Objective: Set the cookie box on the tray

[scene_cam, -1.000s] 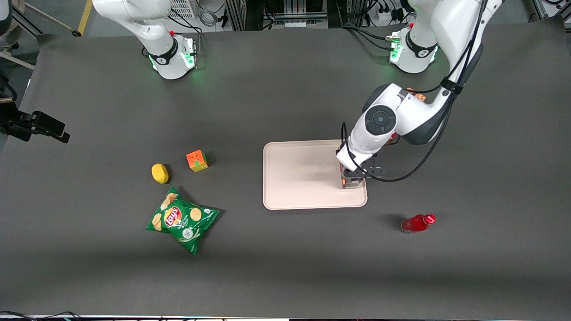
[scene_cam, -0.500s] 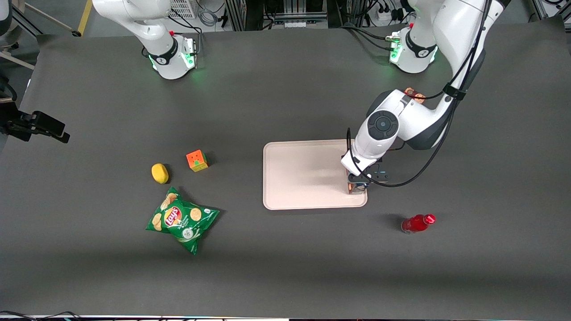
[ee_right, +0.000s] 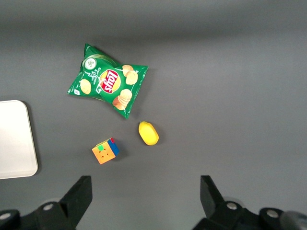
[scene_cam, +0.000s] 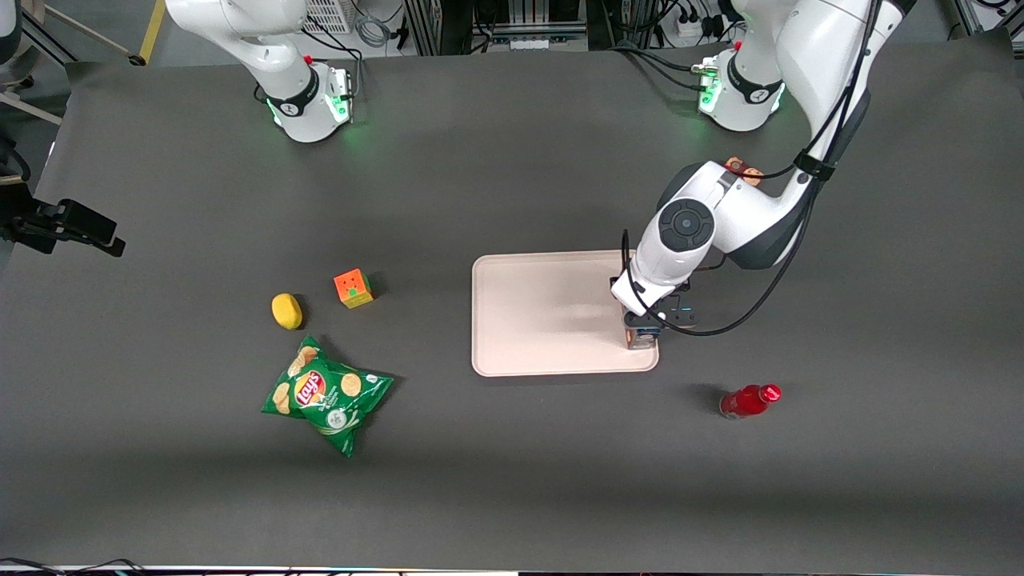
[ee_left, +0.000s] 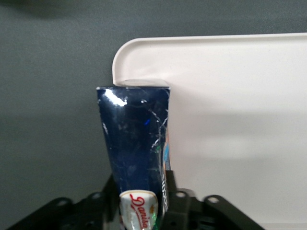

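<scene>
Tray corner: tool apparently gripping cookie box

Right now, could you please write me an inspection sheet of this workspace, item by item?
Surface: dark grey table.
Job's things: cookie box upright over a corner of the tray.
Clutter: chips bag, lemon, puzzle cube, red bottle, partly hidden red box.
Grippers: gripper above that tray corner, shut on cookie box.
Cables: black cable looping from the working arm.
Surroundings: equipment racks and wiring at the table's edge.
</scene>
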Robot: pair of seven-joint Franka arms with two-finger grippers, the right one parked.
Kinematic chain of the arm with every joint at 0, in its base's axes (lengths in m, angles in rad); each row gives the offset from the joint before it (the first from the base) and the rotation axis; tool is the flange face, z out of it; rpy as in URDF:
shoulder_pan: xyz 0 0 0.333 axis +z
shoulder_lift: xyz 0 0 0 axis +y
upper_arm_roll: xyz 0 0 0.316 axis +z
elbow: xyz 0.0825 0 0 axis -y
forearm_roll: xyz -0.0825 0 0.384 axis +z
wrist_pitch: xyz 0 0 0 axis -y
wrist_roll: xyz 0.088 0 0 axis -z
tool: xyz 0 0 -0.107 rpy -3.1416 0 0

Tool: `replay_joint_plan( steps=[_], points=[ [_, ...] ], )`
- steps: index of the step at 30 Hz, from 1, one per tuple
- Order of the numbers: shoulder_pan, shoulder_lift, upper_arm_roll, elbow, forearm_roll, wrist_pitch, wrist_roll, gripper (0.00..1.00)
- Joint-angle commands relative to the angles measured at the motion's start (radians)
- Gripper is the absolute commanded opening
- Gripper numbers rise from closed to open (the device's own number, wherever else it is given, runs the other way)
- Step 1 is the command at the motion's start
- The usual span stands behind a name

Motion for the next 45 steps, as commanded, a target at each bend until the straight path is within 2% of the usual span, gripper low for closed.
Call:
replay_joint_plan(
  steps=[1,16,24,27,30,35,40,45],
  points=[
    [-0.002,0.002,0.000,0.006,0.024,0.000,-0.025,1.00],
    [-0.002,-0.001,-0.003,0.052,0.010,-0.034,-0.020,1.00],
    [0.003,-0.034,-0.039,0.240,-0.013,-0.400,0.006,1.00],
    [0.006,-0.088,-0.046,0.309,-0.077,-0.506,0.035,1.00],
    [0.012,-0.152,-0.035,0.352,-0.129,-0.589,0.119,1.00],
    [0.068,-0.263,-0.004,0.377,-0.140,-0.681,0.352,1.00],
    [0.076,-0.364,0.111,0.363,-0.217,-0.749,0.487,1.00],
    [0.075,-0.455,0.206,0.314,-0.228,-0.757,0.639,1.00]
  ],
)
